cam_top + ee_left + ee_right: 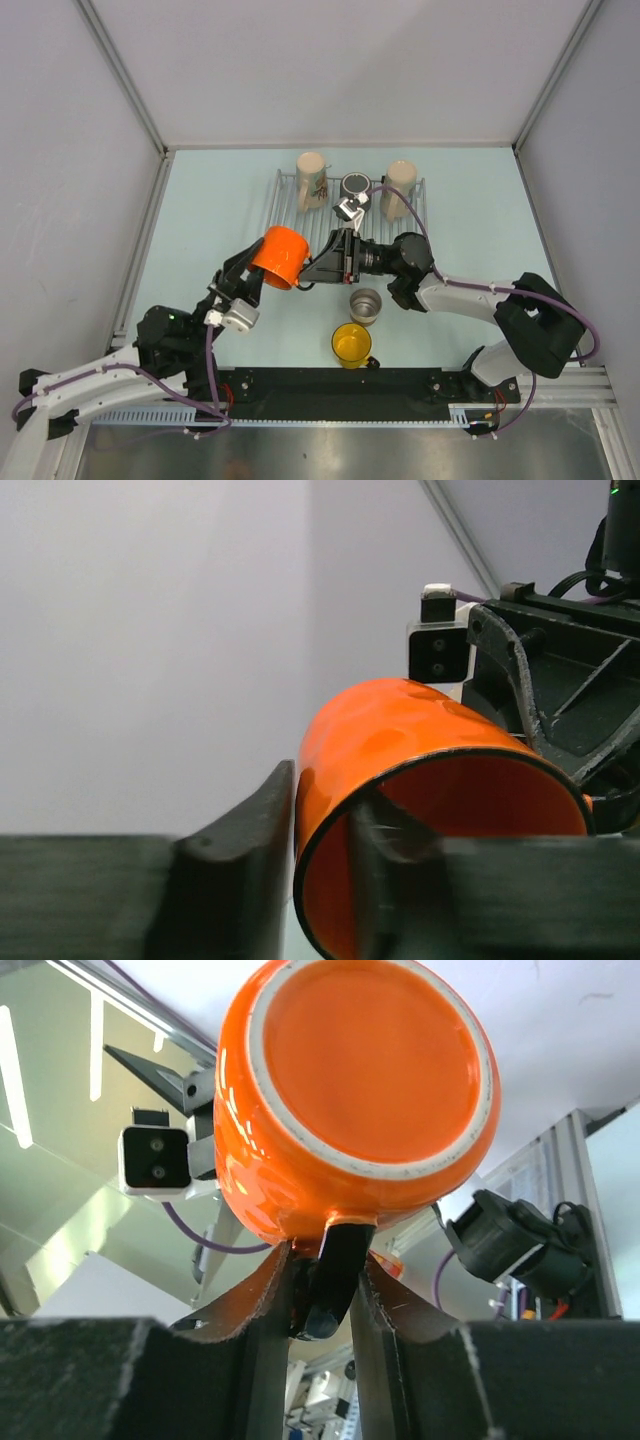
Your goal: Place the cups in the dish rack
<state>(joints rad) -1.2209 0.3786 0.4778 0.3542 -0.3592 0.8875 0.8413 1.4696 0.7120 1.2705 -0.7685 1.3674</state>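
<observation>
An orange cup (280,255) hangs in the air over the table's middle, lying on its side. My left gripper (259,277) is opening at its rim, one finger outside the wall (250,850) and one inside. My right gripper (302,281) is shut on the cup's dark handle (335,1260), with the cup's base (372,1060) facing its camera. The dish rack (284,205) at the back holds a patterned cream cup (312,181), a dark cup (355,186) and a plain cream cup (398,188). A steel cup (365,305) and a yellow cup (352,345) stand on the table.
The two arms meet above the table. White walls enclose the table on the left, back and right. A black rail (340,385) runs along the near edge.
</observation>
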